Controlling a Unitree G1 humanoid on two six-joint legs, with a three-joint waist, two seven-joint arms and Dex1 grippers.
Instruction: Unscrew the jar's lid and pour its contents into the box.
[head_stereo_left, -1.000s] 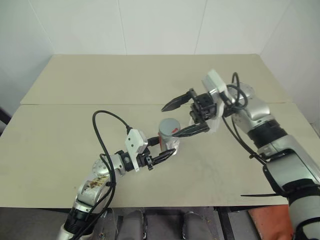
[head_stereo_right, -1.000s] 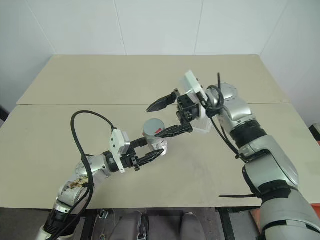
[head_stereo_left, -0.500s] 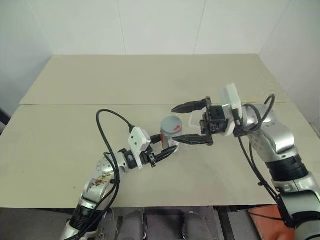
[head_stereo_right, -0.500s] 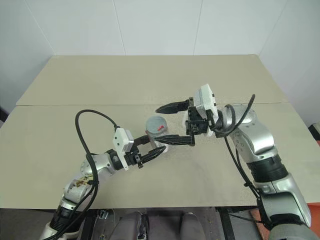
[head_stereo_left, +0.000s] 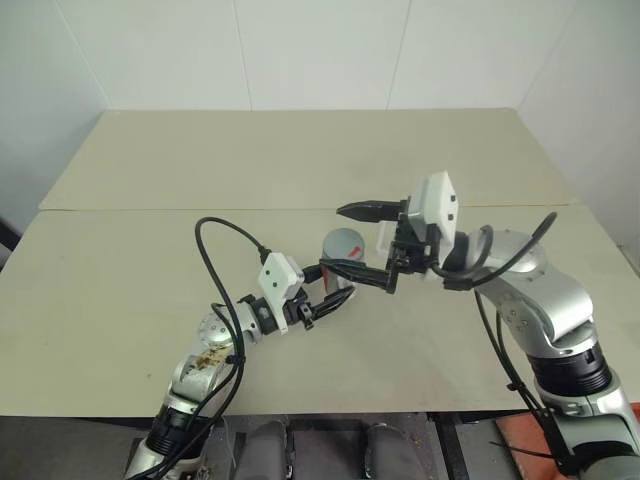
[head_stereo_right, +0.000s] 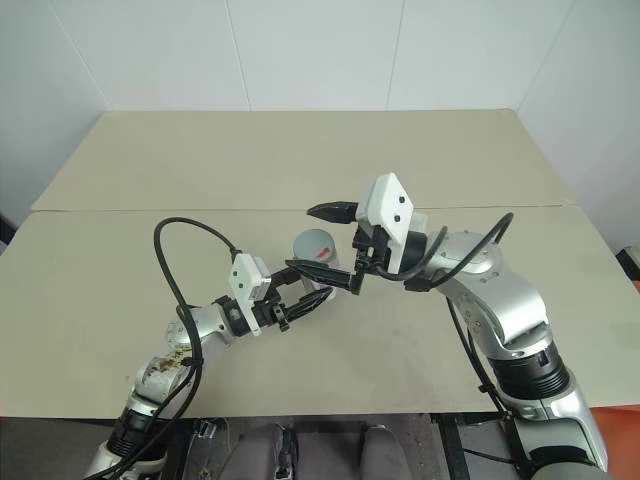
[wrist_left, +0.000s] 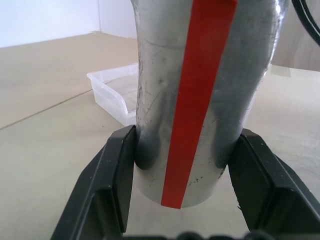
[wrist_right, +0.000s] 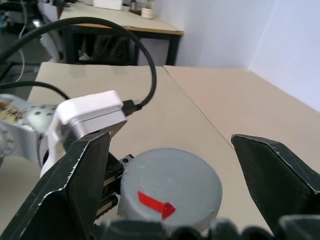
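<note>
Grey lid (head_stereo_left: 343, 243) is being straddled by the wide-open right gripper (head_stereo_left: 352, 240), fingers level, pointing left | jar (wrist_left: 200, 95) is being clamped upright above the table by the left gripper (head_stereo_left: 322, 297) | box (wrist_left: 116, 92) is lying just to the right of it.

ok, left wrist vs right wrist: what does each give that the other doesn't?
Left wrist: the box on the table behind the jar, plus the jar's lower body with its red stripe, clamped in the left gripper.
Right wrist: the lid from above, on the jar, red arrow on top; the right gripper open, straddling it.
Both: jar, left gripper, table.
</note>
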